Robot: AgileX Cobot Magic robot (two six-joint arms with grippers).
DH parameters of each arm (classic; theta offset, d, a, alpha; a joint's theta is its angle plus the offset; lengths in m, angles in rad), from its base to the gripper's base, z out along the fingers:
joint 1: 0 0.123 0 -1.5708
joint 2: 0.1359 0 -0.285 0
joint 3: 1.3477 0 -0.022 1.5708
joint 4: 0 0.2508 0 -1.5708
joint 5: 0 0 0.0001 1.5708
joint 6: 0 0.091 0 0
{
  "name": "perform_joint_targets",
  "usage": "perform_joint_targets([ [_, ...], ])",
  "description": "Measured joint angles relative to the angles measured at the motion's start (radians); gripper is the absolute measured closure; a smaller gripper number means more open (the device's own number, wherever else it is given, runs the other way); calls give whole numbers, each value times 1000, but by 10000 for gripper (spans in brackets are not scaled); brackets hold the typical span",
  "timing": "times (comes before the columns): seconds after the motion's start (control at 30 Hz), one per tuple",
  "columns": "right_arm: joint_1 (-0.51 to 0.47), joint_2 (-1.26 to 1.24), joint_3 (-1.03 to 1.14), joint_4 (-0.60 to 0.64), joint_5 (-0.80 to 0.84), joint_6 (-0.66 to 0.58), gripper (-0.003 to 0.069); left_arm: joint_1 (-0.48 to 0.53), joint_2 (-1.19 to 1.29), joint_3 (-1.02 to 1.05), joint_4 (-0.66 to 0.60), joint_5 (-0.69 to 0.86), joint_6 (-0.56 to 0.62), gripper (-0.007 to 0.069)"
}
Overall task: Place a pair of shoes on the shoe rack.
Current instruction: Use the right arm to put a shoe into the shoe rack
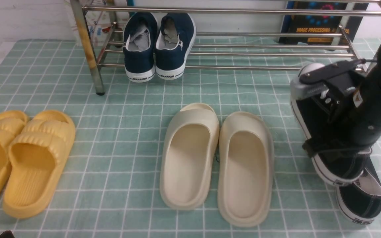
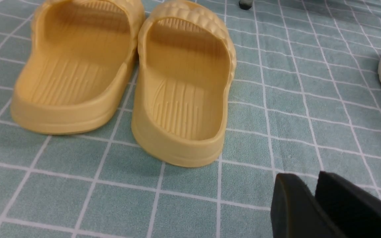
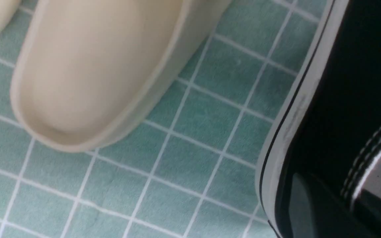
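Note:
My right gripper (image 1: 322, 147) is shut on the side wall of one black canvas sneaker (image 1: 341, 165). It holds the sneaker off the mat at the right, white toe cap tilted up toward the shoe rack (image 1: 243, 11). In the right wrist view one finger (image 3: 301, 205) lies outside the sneaker (image 3: 342, 82) and the other is inside it. The second black sneaker (image 1: 362, 198) lies on the mat just below, partly hidden by the held one. My left gripper (image 2: 313, 188) is part open and empty, low over the mat near the yellow slides (image 2: 180, 96).
Navy WARRIOR slip-ons (image 1: 159, 44) sit on the rack's lower shelf at its left. Cream slides (image 1: 217, 162) lie mid-mat, close to the left of the held sneaker. Yellow slides (image 1: 18, 158) lie at the left. A dark poster (image 1: 319, 23) stands behind the rack.

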Motion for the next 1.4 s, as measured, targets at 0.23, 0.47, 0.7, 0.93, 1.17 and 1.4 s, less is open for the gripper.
perform_joint_targets([
  [0.23,-17,125,-164,-33,2,-37,641,0,0,0,0,0,0,501],
  [0.47,-103,287,-383,16,16,-150,641,0,0,0,0,0,0,497],
  [0.7,-169,434,-603,107,50,-256,641,0,0,0,0,0,0,490],
  [0.93,-180,568,-795,145,78,-305,641,0,0,0,0,0,0,491],
  [1.17,-180,686,-971,135,83,-308,641,0,0,0,0,0,0,480],
  [1.4,-180,748,-1028,79,38,-308,641,0,0,0,0,0,0,480],
])
